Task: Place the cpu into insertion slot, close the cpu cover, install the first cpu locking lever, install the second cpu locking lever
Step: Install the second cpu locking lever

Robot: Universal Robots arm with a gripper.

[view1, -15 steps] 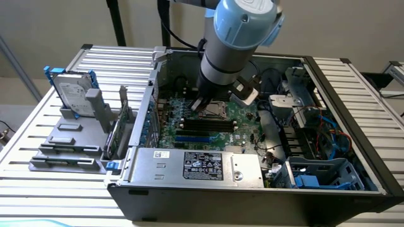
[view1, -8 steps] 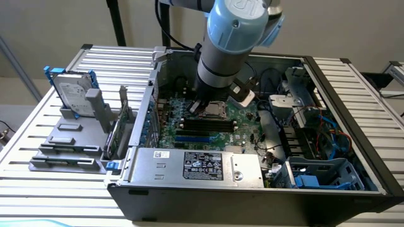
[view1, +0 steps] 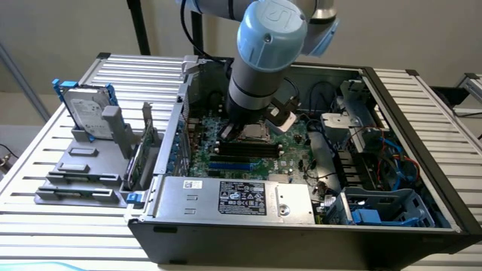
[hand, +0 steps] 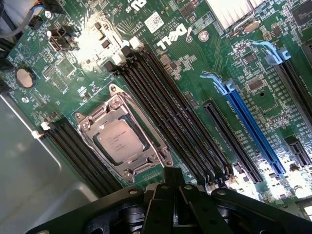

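Down over the open computer case (view1: pixel 376 226) on the slatted bench (view1: pixel 45 169), arm (view1: pixel 260 62) plunged into the middle of the green board (view1: pixel 294 152). Pincer (hand: pixel 171 195) dark and bunched in the wrist view, fingers pressed together with no gap showing, holding nothing. Hovering just beside the insertion slot (hand: pixel 122 139), apart from it, not touching.

And there, the cpu (hand: pixel 119 143), seated flat in the slot, silvery top up, printed text on it. Cpu cover (hand: pixel 146 161) down around the chip, metal frame ringing it, centre cut-out showing the chip's face. Locking levers hard to tell apart along the frame's edges; latched or not, cannot say.

Long black memory slots (hand: pixel 170 114) running on one side of the socket, more of them (hand: pixel 78 156) on the other. Blue expansion slot (hand: pixel 253 129) well apart. Coin battery (hand: pixel 25 77) near the board's edge.

In the exterior view, socket area (view1: pixel 252 132) partly hidden under the wrist. Power supply (view1: pixel 233 197) along the case's near wall, hard drive (view1: pixel 87 110) upright in a grey holder at the exterior view's left.
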